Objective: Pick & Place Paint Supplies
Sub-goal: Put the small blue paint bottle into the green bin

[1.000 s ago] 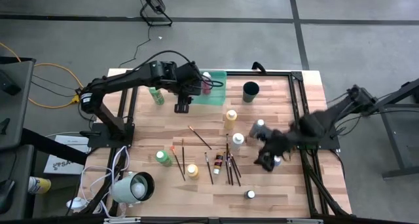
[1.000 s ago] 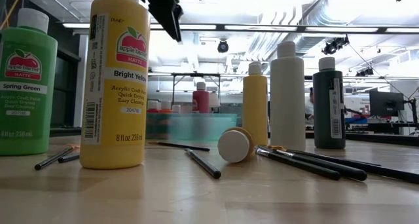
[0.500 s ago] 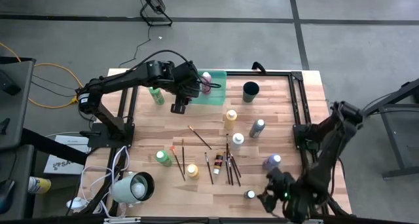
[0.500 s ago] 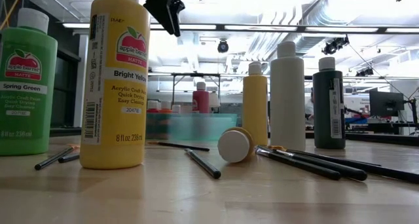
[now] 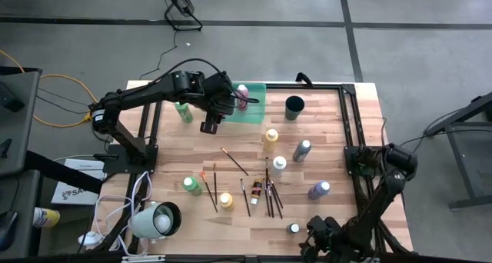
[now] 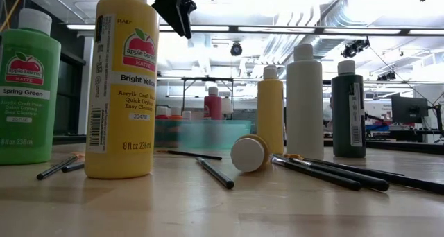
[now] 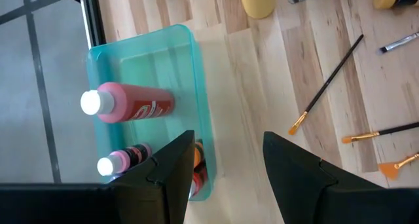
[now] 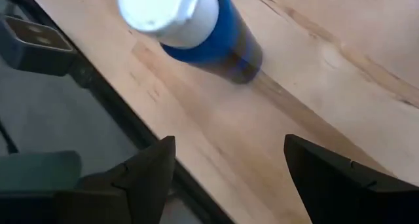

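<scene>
Since the earlier frame, the right arm has swung from the tabletop's middle right to its near right corner; the left arm is unchanged. Right end effector (image 5: 317, 238) hangs at that corner, fingers spread, grasping nothing. Nearest supply is the dark-blue bottle (image 8: 196, 29), upright, white cap facing the wrist camera, just beside and toward the tabletop's centre. Left end effector (image 7: 226, 165) hovers released over the green tray (image 7: 200, 86), where a red bottle (image 7: 131, 103) stands upright.
</scene>
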Controlling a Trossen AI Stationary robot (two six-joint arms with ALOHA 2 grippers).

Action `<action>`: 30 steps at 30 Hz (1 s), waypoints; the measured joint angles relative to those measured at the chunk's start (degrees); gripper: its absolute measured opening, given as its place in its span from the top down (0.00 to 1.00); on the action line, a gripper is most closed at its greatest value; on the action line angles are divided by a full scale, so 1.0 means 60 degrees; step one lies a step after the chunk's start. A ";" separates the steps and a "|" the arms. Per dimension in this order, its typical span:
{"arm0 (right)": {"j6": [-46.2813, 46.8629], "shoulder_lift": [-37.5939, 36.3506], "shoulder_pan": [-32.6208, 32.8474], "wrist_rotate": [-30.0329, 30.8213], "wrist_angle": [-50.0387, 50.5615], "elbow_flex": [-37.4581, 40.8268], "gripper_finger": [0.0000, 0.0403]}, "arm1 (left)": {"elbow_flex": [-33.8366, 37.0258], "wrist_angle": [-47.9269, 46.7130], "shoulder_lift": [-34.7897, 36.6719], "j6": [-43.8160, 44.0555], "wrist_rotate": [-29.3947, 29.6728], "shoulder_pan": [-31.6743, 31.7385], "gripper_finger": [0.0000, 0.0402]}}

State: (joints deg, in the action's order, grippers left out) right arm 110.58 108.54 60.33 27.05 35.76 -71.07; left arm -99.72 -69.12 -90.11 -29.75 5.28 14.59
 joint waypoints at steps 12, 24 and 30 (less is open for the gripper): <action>-0.1918 0.1169 -0.0560 0.0423 -0.0865 -0.0043 0.31 | 0.0000 0.0000 -0.0004 0.0007 0.0007 0.0000 0.56; -0.2057 0.1829 -0.0497 0.0681 -0.0841 -0.0073 0.31 | 0.0004 0.0020 -0.0007 0.0032 0.0045 0.0000 0.56; -0.2399 0.1853 -0.0422 0.0699 -0.0848 -0.0058 0.31 | 0.0004 0.0024 -0.0007 0.0032 0.0071 0.0000 0.56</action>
State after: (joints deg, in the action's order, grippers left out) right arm 96.18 119.66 57.80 31.24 30.68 -71.42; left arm -99.70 -68.98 -90.15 -29.56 5.71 14.59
